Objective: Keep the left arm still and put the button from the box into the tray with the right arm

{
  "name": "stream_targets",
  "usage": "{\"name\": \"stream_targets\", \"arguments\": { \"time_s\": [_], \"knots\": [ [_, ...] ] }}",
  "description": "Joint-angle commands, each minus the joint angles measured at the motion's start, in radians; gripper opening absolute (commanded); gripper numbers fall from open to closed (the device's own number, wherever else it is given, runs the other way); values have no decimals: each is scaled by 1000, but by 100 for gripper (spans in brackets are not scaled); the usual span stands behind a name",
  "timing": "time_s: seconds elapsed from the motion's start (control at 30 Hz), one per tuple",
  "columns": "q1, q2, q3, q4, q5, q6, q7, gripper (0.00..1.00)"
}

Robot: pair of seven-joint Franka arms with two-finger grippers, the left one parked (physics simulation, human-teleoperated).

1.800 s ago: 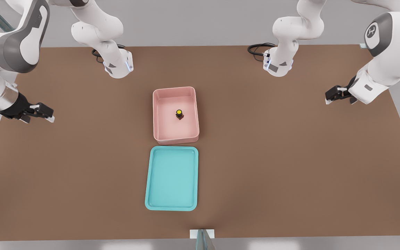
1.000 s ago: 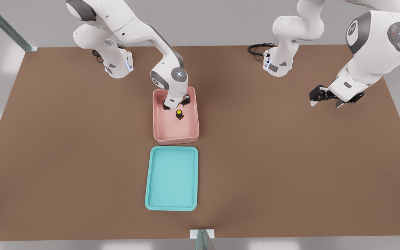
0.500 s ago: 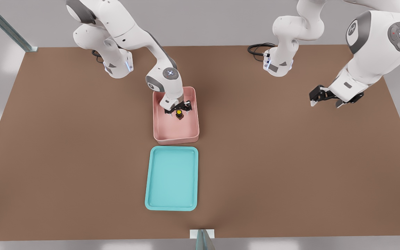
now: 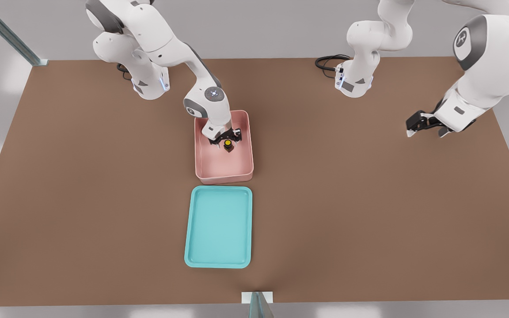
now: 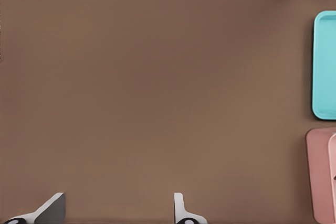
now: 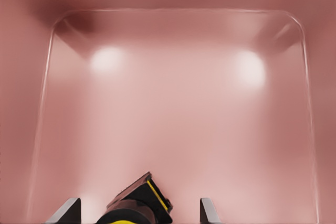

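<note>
Button (image 4: 228, 145) (image 6: 137, 205) upright on box (image 4: 223, 176) floor, between gripper (image 4: 225, 140) fingertips (image 6: 208, 212). Jaws spread wide, either side of cap, not touching. Gripper low inside box. Tray (image 4: 218, 263) just beside box, toward camera. Both on table (image 4: 369, 212).

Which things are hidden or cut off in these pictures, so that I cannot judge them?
- Button: the right wrist view's edge cuts off its yellow cap.
- Claw, inside the pink box: in the front view its black fingers merge with the button's dark base, so contact is unclear; the wrist view shows the fingers standing apart on either side.
- Teal tray: the left wrist view's edge crops it.
</note>
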Motion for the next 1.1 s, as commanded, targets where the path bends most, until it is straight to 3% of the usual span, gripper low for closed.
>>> {"name": "stream_targets", "arguments": {
  "time_s": [0.0, 0.03, 0.17, 0.37, 0.4, 0.53, 0.67, 0.73, 0.77, 0.83, 1.0, 1.07],
  "knots": [
    [0, 4, 0, -2, -3, 22, 47, 87],
    [0, 8, 0, -3, -3, 29, 45, 78],
    [0, 8, 0, -8, -16, 29, 45, 62],
    [-8, 15, 0, 15, -16, 26, 50, 54],
    [-8, 23, 0, 15, -16, 28, 47, 49],
    [-14, 8, 0, 41, -16, 6, 48, 49],
    [-22, 9, 2, 202, -4, -190, -4, 50],
    [-22, 8, -9, 271, 203, -265, -206, 50],
    [-22, 6, -17, 294, 211, -284, -225, 50],
    [-22, 29, -100, 420, 370, -406, -494, 50],
    [-39, 418, -274, 990, 522, -574, -879, 50],
    [-49, 475, -380, 1032, 648, -574, -1143, 50]
  ]
}}
